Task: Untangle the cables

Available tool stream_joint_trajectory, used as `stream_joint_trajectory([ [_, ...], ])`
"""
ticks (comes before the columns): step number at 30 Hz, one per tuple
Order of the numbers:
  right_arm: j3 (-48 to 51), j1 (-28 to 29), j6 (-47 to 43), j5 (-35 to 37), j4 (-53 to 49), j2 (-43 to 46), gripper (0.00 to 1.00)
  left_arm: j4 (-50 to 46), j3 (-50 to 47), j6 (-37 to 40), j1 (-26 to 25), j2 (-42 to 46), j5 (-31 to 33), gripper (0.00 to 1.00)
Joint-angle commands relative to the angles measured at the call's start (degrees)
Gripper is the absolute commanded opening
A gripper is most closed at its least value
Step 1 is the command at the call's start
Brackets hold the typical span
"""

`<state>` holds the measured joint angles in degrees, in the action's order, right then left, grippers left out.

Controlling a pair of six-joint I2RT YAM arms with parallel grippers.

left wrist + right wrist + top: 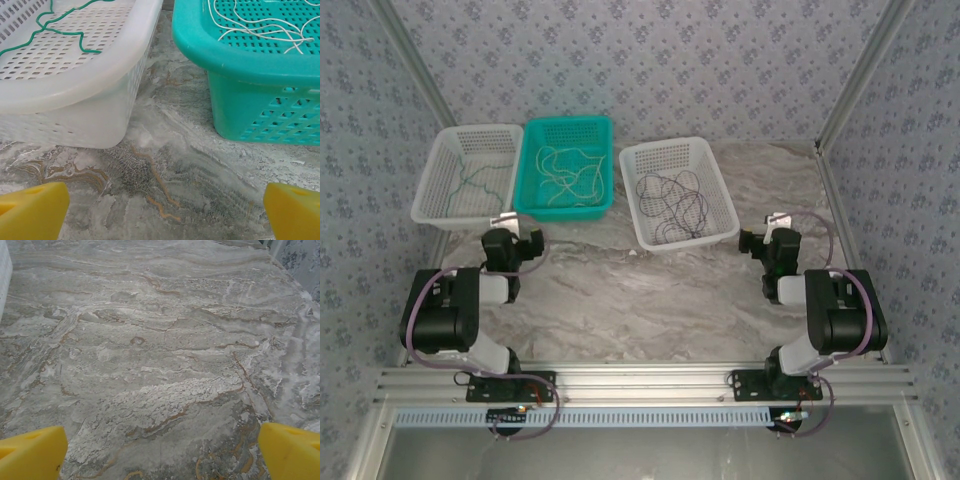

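Left gripper, right gripper gape empty; cables lie in baskets.

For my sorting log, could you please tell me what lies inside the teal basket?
Only pale cream cables, loosely looped on the teal basket floor; its near wall hides a thin strip there.

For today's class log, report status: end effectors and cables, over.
Left end effector open, right end effector open, both unloaded. Green cable in left white basket, cream cable in teal basket, dark cable in right white basket. Nothing blocking.
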<state>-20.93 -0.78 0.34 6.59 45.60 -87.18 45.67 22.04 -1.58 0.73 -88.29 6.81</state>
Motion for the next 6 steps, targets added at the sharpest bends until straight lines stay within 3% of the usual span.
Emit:
stream_joint_trajectory([
  [1, -1.4, -0.4, -1.1, -1.1, 0.3, 0.1, 1.0, 1.7, 1.3, -0.7, -0.1, 0.4, -1.2, 1.0],
  [6, -1.1, -0.5, -1.0, -1.4, 0.6, 0.3, 1.0, 1.5, 1.3, -0.7, -0.1, 0.5, -1.1, 1.0],
])
